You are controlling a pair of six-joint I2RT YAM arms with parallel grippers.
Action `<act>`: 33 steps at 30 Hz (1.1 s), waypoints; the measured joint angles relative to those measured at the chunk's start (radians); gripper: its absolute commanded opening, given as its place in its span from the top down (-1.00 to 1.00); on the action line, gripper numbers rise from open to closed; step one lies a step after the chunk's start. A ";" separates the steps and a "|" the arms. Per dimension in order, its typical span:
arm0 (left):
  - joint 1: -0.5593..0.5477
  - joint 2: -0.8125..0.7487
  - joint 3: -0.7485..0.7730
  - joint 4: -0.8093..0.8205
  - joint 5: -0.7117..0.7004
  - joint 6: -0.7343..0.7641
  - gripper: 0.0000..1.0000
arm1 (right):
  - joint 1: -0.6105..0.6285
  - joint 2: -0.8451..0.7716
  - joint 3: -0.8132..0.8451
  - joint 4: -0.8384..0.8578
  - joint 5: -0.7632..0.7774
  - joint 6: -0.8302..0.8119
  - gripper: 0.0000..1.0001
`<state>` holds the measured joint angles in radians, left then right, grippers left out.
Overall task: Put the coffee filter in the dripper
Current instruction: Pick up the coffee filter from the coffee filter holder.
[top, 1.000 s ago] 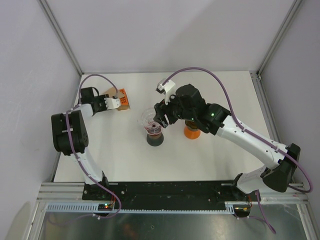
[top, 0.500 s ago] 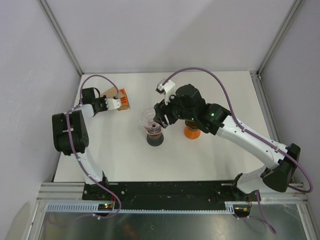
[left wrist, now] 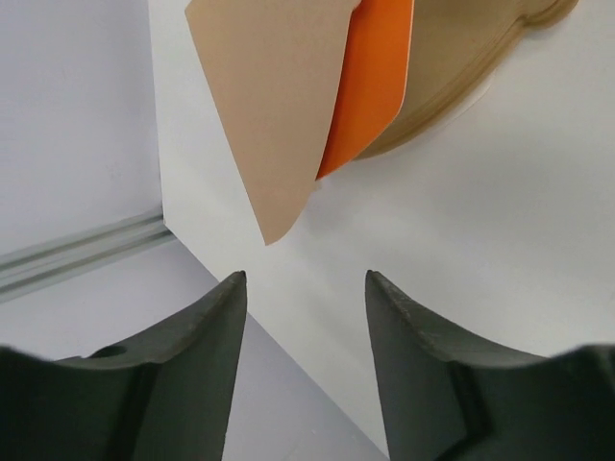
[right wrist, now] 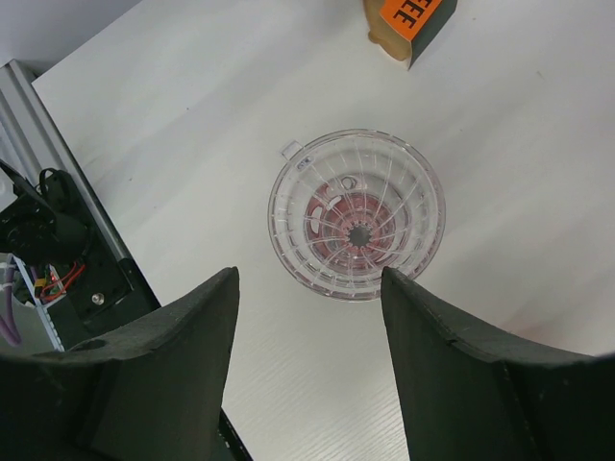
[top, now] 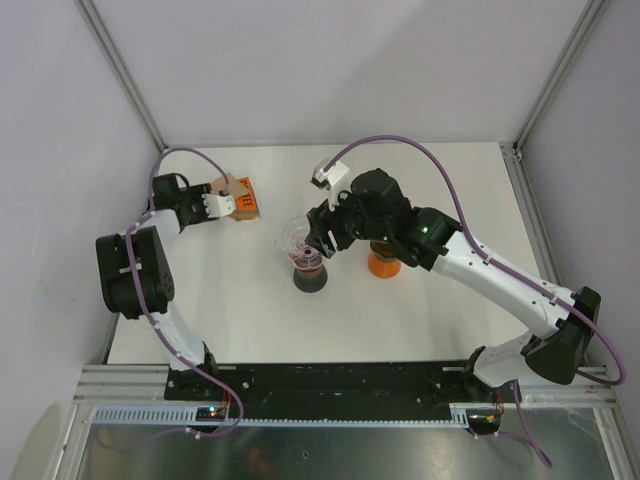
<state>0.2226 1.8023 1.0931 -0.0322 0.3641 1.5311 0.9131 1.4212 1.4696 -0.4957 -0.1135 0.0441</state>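
At the far left of the white table, the left gripper faces the orange box of filters. Its two dark fingers stand apart with only bare tabletop and the table's edge showing in the gap, so it grips nothing. One tan coffee filter stands out in front of the box's orange face, its pointed corner aimed down toward the gap between the fingers but stopping short of them. The rest of the filter stack shows as a curved brown edge behind the box. The left wrist view does not make clear whether the loose filter leans on the box or stands free of it. Near the middle of the table the clear ribbed dripper sits upright on a dark base, and nothing lies inside it. It is well apart from the box. The right gripper hangs above the dripper with its fingers part open, the right fingertip reaching only the rim's lower edge in its own view, touching nothing. A small orange object sits just beside the base, partly hidden under the right arm.
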 measured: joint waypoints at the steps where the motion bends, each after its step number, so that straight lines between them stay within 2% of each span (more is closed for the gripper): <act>1: 0.006 0.000 0.000 0.000 0.007 0.009 -0.27 | 0.000 0.000 0.000 0.000 -0.001 0.000 -0.31; 9: 0.024 0.009 0.018 -0.001 0.041 0.119 -0.31 | 0.000 0.000 0.000 0.000 -0.007 0.000 -0.31; 19: -0.011 0.086 0.083 0.002 0.031 0.171 -0.19 | 0.000 0.000 0.000 0.000 -0.008 -0.001 -0.32; 20: -0.013 0.095 0.085 0.001 0.027 0.173 -0.15 | 0.000 0.000 0.000 0.000 -0.008 -0.001 -0.32; 22: -0.018 0.109 0.089 0.000 0.020 0.176 0.08 | 0.000 0.000 0.000 0.000 -0.009 -0.001 -0.32; 28: -0.039 0.124 0.095 0.000 -0.002 0.182 0.87 | 0.000 0.000 0.000 0.000 -0.015 -0.001 -0.32; 30: -0.042 0.124 0.095 0.001 -0.014 0.190 0.97 | 0.000 0.000 0.000 0.000 -0.016 -0.001 -0.32; 33: -0.044 0.124 0.095 0.001 -0.031 0.199 0.99 | 0.000 0.000 0.000 0.000 -0.016 -0.001 -0.32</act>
<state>0.1783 1.9263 1.1877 -0.0311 0.3336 1.7302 0.9134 1.4212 1.4696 -0.4961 -0.1291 0.0429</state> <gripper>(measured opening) 0.019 0.657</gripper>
